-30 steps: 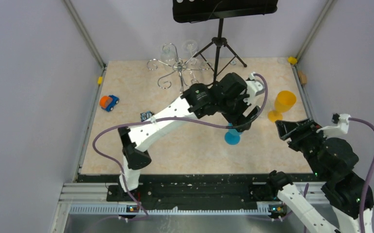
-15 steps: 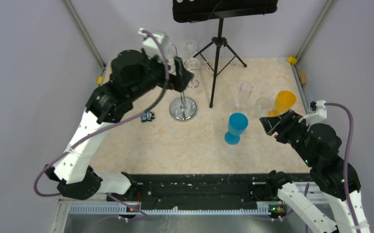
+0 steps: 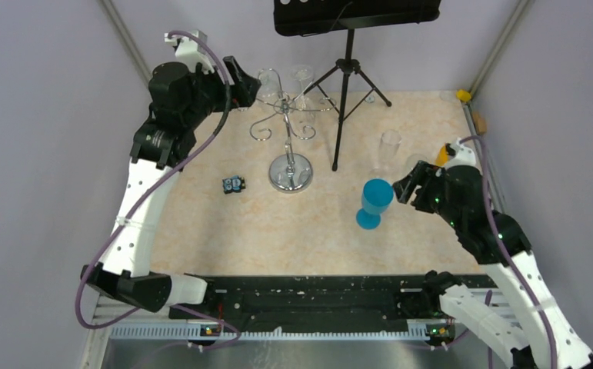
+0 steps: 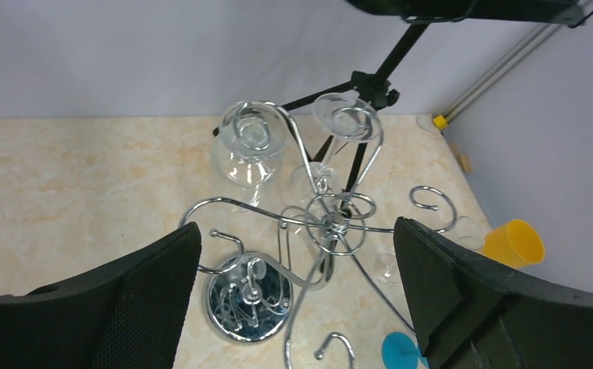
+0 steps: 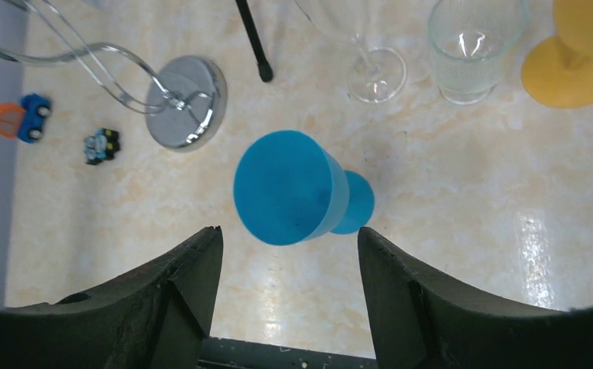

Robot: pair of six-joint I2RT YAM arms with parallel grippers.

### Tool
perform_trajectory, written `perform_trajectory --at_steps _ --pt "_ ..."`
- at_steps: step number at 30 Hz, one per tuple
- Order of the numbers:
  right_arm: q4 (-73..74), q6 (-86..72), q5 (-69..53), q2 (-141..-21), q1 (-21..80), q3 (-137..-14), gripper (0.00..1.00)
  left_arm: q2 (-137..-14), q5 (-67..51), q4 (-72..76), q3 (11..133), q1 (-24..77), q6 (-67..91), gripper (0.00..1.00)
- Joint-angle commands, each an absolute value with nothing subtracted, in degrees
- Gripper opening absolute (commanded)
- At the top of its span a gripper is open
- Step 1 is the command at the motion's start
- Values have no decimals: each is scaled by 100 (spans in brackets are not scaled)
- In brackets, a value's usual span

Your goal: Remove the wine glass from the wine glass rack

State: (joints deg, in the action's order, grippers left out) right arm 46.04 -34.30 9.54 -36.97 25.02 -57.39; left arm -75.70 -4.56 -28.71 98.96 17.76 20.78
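Left wrist view: left gripper (image 4: 294, 231) (jaws apart, empty) has arrived at the wine glass rack (image 4: 335, 223); wine glass (image 4: 245, 150) not yet grasped.

The left arm (image 3: 135, 207) stands tall from its base at the near left, stretched up and away toward the far left corner, its wrist bent so the left gripper (image 3: 245, 83) points right; its jaws are spread wide. The right arm (image 3: 508, 246) leans inward from the near right, the right gripper (image 5: 287, 231) aimed left and, seemingly, slightly downward, jaws parted and holding nothing.
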Motion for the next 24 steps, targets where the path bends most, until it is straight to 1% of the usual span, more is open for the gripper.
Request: perform_trajectory --at_steps 1,3,10,14,18,20,22,23,24 --pt "4239 -3022 984 -4405 2508 -5596 64 -7691 -1252 -2619 9792 1310 2364 98" --pt "4214 -2939 911 -4759 2512 -5586 61 -7758 -1428 -2625 9804 1081 2437 97" --pt "4072 -2731 1085 -5591 2510 -5519 40 -8087 -2292 -2413 9897 415 2777 96" --pt "3943 -2562 1081 -5975 2513 -5528 35 -8250 -2590 -2291 9879 228 2929 95" --pt "3864 -2437 1142 -6327 2516 -5545 25 -8329 -2757 -2276 9873 127 2938 94" --pt "3887 -2384 1242 -6451 2516 -5585 18 -8350 -2815 -2270 9868 102 2928 94" --pt "3947 -2345 1405 -6521 2514 -5638 4 -8381 -2887 -2260 9875 71 2927 94" --pt "4010 -2338 1524 -6537 2514 -5680 0 -8387 -2903 -2251 9878 65 2934 94" --pt "4102 -2338 1673 -6544 2514 -5720 0 -8399 -2912 -2236 9880 59 2935 94"
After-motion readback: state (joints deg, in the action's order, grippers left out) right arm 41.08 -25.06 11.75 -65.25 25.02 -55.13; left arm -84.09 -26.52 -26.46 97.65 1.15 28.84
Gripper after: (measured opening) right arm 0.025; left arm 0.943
